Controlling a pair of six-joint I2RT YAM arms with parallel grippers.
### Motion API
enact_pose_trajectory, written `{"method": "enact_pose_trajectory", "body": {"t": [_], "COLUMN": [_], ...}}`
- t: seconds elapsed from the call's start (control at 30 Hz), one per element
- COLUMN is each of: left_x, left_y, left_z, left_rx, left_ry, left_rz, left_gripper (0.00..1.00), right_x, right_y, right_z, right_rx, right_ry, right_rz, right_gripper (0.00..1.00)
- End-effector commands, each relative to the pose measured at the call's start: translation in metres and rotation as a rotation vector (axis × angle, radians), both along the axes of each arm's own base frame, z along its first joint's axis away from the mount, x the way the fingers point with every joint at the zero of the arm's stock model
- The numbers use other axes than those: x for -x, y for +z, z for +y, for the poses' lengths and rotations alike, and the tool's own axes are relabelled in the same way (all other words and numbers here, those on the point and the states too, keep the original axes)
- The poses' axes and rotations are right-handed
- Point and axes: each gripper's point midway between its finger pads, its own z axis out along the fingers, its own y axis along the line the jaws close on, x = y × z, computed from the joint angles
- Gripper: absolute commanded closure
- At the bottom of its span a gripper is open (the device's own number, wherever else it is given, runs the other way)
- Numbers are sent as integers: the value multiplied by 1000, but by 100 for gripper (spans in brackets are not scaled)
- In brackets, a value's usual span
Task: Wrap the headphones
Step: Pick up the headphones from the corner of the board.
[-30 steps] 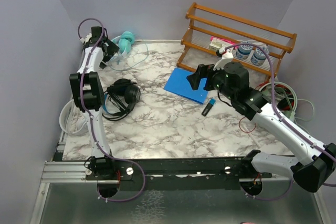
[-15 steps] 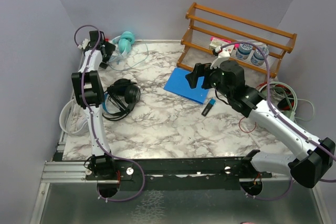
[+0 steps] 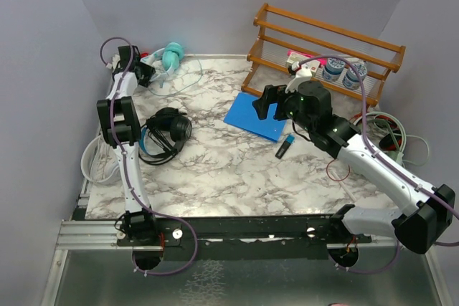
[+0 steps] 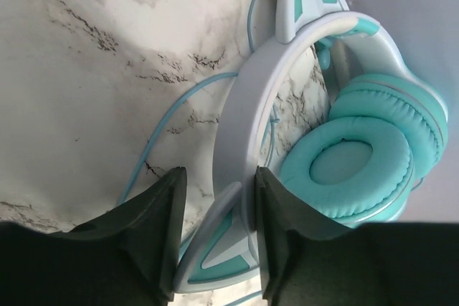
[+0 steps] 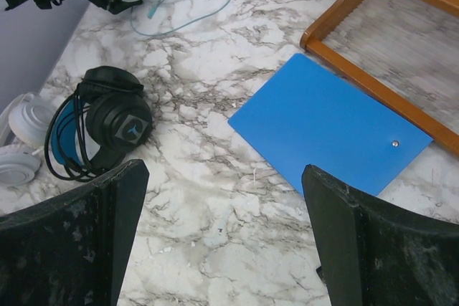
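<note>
The left gripper (image 4: 214,238) pinches the teal headphones' (image 4: 358,155) headband at the table's (image 3: 215,163) 11 o'clock corner, its cable partly cut off; contact looks likely. The right gripper (image 5: 222,231) gapes wide.

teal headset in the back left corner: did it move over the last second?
No. In the top view the teal headset stayed in about the same spot, with the left gripper closing on its headband.

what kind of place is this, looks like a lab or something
Probably a robot test cell, not a home: plain walls box in a marble-look table, both arms are bolted to a metal rail, and headphones lie out as practice items.
</note>
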Motion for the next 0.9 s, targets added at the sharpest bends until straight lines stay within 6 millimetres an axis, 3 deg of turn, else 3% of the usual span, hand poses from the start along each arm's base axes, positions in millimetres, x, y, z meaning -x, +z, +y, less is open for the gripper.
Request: {"method": "enact_pose_trajectory", "body": {"t": [0.0, 0.17, 0.33, 0.5, 0.53, 0.57, 0.67, 0.87], "left_x": [-14, 3, 32, 64, 70, 78, 99, 160], "left_y": [-7, 29, 66, 94, 98, 104, 127, 171], "left_z": [-31, -42, -69, -119, -121, -141, -167, -226], "left_rx": [56, -12, -54, -61, -61, -65, -94, -147], "left_ry": [-104, -140, -205, -300, -306, -343, -407, -594], "left_rz": [-72, -90, -111, -139, -145, -153, -186, -225], "left_gripper": [62, 62, 62, 62, 62, 62, 62, 61], "right_x": [-6, -3, 3, 9, 11, 12, 16, 24], "right_y": [18, 21, 25, 26, 26, 27, 29, 32], "right_z": [0, 1, -1, -1, -1, -2, -4, -11], "right_rx": [-19, -35, -50, -69, -73, -77, -85, -95], "right_ry": [-17, -8, 1, 12, 16, 17, 17, 9], "right_rz": [-43, -40, -42, -37, -34, -34, -32, -34], "right_gripper": [2, 2, 3, 3, 3, 3, 3, 3]}}
